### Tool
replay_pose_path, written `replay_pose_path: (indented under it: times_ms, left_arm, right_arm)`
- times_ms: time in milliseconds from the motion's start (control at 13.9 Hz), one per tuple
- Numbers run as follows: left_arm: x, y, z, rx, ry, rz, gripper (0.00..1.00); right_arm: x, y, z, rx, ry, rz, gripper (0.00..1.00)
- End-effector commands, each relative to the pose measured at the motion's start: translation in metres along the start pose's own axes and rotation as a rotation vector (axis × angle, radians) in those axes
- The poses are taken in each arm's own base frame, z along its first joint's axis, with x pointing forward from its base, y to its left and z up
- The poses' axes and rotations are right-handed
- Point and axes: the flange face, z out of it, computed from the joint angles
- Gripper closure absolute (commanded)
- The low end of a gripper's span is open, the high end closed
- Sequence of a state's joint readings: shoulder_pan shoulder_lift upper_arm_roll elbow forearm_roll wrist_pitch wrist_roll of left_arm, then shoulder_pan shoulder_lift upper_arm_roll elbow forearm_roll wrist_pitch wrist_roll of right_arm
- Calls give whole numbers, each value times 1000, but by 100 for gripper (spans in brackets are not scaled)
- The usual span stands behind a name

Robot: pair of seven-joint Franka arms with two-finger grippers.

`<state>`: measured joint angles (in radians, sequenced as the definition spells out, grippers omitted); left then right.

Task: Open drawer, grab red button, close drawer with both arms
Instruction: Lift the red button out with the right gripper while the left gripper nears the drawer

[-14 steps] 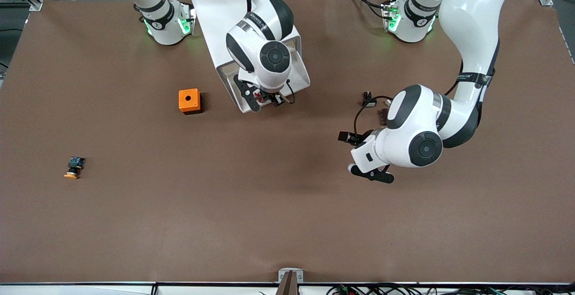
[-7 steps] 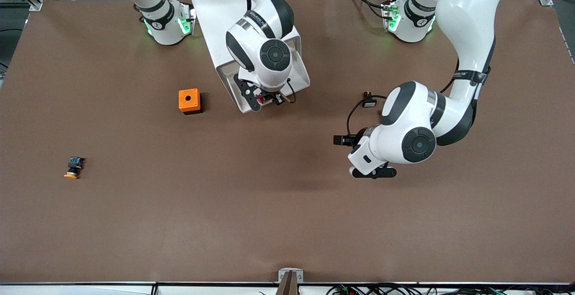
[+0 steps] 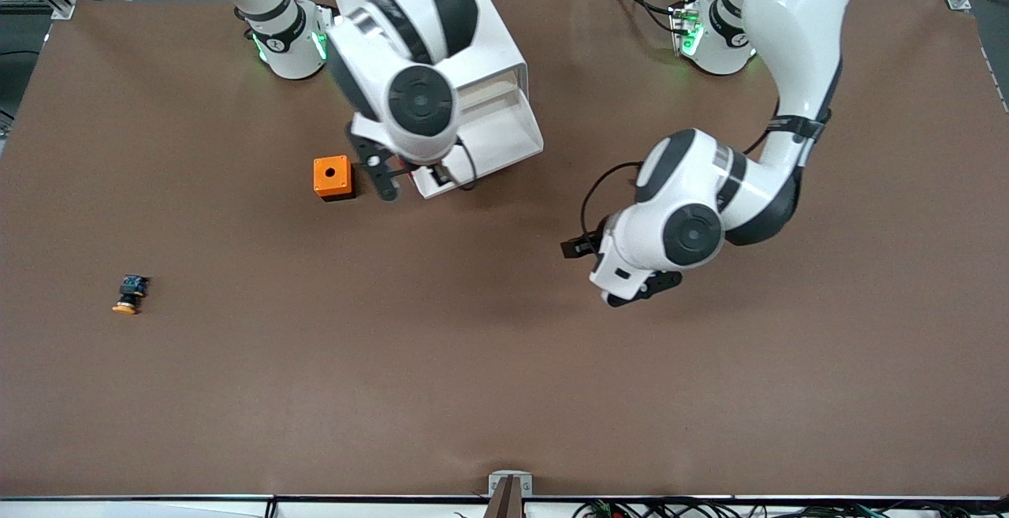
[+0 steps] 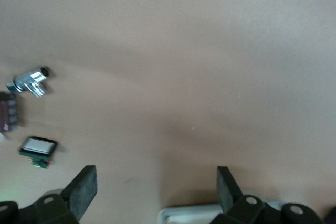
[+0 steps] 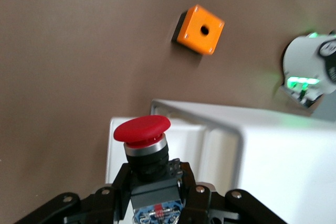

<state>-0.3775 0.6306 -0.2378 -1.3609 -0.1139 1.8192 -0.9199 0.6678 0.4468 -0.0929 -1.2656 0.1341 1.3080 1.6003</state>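
Button [image 5: 142, 129] sits pinched by its black body in the closed right gripper [image 5: 152, 192] above the open drawer [image 3: 493, 139] — best lifted straight up, clear of the rim — while the left gripper [image 4: 152, 190], spread wide and empty, lines up to push the front shut.

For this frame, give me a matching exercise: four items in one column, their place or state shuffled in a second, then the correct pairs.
Items
1. red button
2. drawer
3. orange cube
4. left gripper

Place or state
A. open, over bare table
B. pulled out of the cabinet
C. on the table beside the drawer, toward the right arm's end
D. clamped in the right gripper, above the drawer

Pairs: 1-D, 2-B, 3-C, 4-A
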Motion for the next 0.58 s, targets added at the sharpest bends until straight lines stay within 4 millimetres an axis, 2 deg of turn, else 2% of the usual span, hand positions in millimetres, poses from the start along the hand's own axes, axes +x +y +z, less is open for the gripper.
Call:
replay_pose_path:
  times_ms: [0,72,216,360,505]
  left_arm:
    - [-51,43,16,-1,136,-84,0]
    - [-65,54,24,-13,159,-90,0]
    - [-90,72,51,-33,193,-70,0]
    - [-112,82,81,-50,280,-71,0]
    - [-132,89,102,-31,349,-69,0]
  right_arm:
    - [87,45,-48,30,-71,-134,76]
    - [129,62,-59,61,-89,-218,76]
    - [207,88,-62,80,-101,-389,76]
    - [271,107,-54,65,-57,-526,76]
    - [325,114,-32,66,-21,-614,76]
